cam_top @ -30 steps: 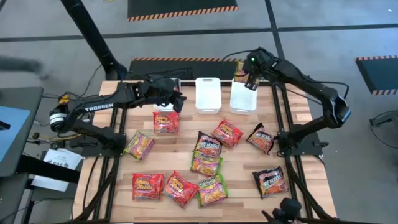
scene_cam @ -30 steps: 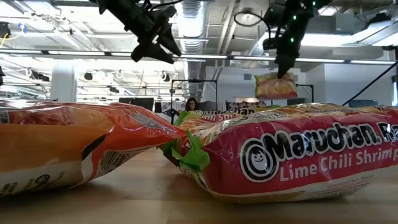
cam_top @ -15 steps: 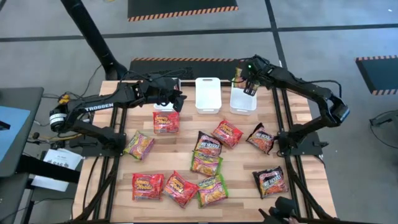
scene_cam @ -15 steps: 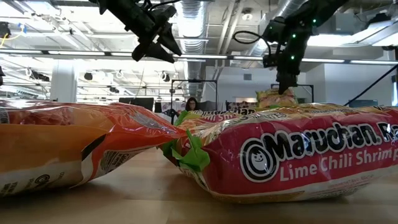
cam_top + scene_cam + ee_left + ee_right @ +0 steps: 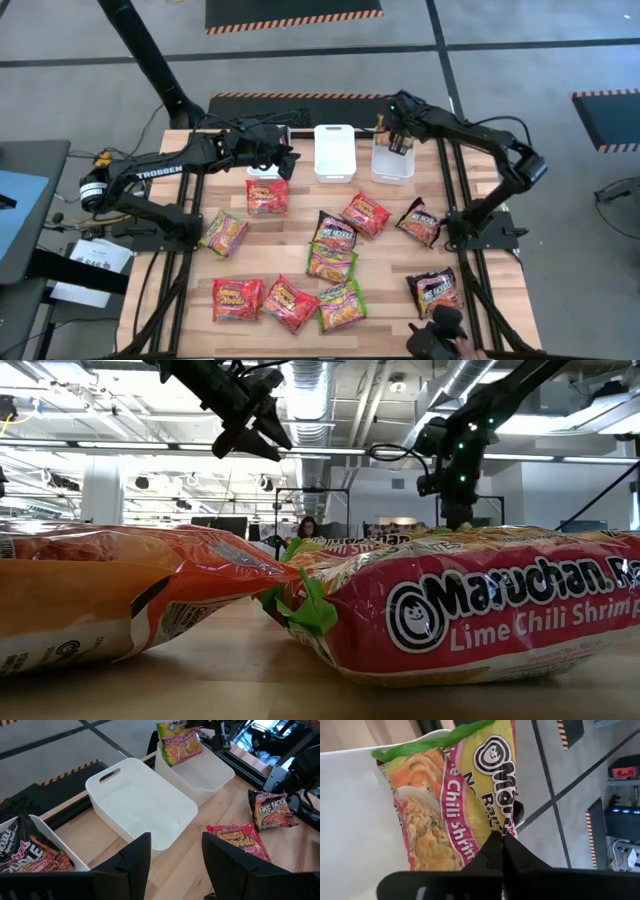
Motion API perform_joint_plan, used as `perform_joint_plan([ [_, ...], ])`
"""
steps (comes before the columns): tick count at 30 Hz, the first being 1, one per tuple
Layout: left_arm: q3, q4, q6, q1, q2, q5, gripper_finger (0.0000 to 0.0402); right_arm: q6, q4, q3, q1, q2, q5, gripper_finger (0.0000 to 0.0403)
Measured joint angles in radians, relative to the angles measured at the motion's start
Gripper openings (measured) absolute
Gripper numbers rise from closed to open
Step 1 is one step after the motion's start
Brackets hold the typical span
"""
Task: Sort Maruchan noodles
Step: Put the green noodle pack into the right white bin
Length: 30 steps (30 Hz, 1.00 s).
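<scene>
My right gripper (image 5: 393,140) is shut on a green Maruchan noodle packet (image 5: 178,741) that stands in the right white bin (image 5: 392,165). My left gripper (image 5: 175,865) hangs open in the air above the table's far left, by the left bin (image 5: 55,837), and holds nothing. That bin holds a dark packet (image 5: 25,854). The middle bin (image 5: 334,152) shows no packet. Several red, dark and green packets (image 5: 330,262) lie flat on the wooden table. My right gripper pinches the green packet by its edge beside the printed brand name (image 5: 496,827), between its two shut fingers. The fingers come from above, slanting down. The packet hangs upright below them, inside the right bin; whether it touches the bin's floor I cannot tell.
The three bins stand in a row at the table's far edge. A red packet (image 5: 267,195) lies just near of the left bin. Two big packets (image 5: 480,605) fill the low view's foreground. Bare wood shows at the table's near right and left edges.
My right gripper has gone down, and a little toward the table's left, with the green packet. The packet hung clear above the right bin a second ago and now stands inside it. In the low view it has sunk out of sight behind the near packets.
</scene>
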Motion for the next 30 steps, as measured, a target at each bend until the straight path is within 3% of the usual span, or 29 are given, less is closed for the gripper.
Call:
perform_joint_plan([
  [6,0.000,0.000,0.023,0.000,0.000,0.000,0.0162,-0.013,0.005,0.000,0.000,0.008,0.000,0.0023],
  [21,0.000,-0.001,0.016,0.000,0.000,-0.038,0.0162,-0.009,0.005,0.000,-0.006,0.008,0.002,0.0129],
  [30,0.000,-0.001,0.019,0.000,0.000,-0.037,0.0162,-0.009,0.003,0.000,-0.002,0.008,0.094,0.0183],
])
